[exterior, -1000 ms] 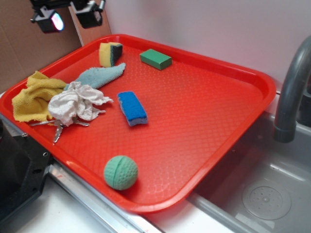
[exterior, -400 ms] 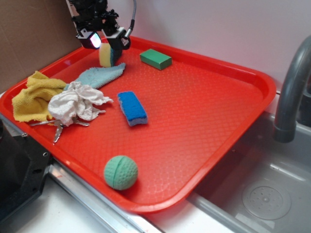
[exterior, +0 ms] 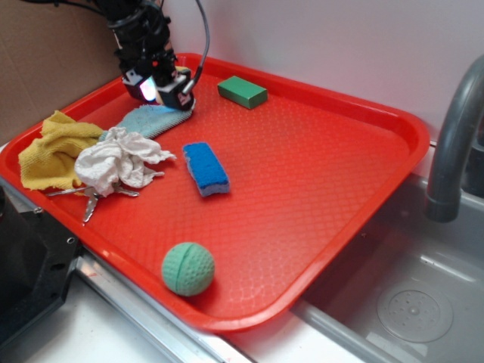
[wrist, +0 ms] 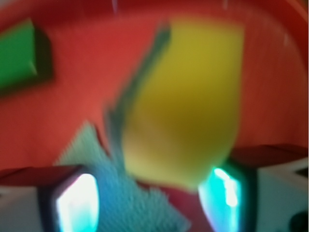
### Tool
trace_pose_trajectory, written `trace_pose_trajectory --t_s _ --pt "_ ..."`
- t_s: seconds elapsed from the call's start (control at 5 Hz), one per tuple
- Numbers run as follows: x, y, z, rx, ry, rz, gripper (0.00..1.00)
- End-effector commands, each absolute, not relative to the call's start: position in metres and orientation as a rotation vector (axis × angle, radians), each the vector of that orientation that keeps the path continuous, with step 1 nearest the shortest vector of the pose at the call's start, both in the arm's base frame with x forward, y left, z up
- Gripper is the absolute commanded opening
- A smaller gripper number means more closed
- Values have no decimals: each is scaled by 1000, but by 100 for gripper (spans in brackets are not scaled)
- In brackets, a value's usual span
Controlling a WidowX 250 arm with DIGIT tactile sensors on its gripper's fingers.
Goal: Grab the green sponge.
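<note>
Red tray (exterior: 318, 174) — holds all items listed, each placed relative to it: yellow cloth (exterior: 49, 147) and white rag (exterior: 117, 159) at its left edge, teal cloth (exterior: 147, 119) toward the far left corner. Blue sponge (exterior: 206, 168) near its middle, green ball (exterior: 187, 268) by the near rim, flat green block (exterior: 242, 91) at the far rim. Green sponge (wrist: 186, 96) — far left corner of the tray, lying just beyond the parted jaws of the gripper (exterior: 162, 89), fingertips (wrist: 77, 203) over the teal cloth, contact not discernible.
</note>
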State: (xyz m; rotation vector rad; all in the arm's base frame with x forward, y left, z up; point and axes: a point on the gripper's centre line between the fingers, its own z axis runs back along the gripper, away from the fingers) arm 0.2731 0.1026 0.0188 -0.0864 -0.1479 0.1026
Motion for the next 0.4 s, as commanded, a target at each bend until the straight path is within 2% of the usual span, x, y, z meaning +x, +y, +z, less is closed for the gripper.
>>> trace_pose_trajectory --t_s 0.0,0.2 --pt "260 75 88 34 -171 183 0" --pt "242 61 139 19 -194 259 0"
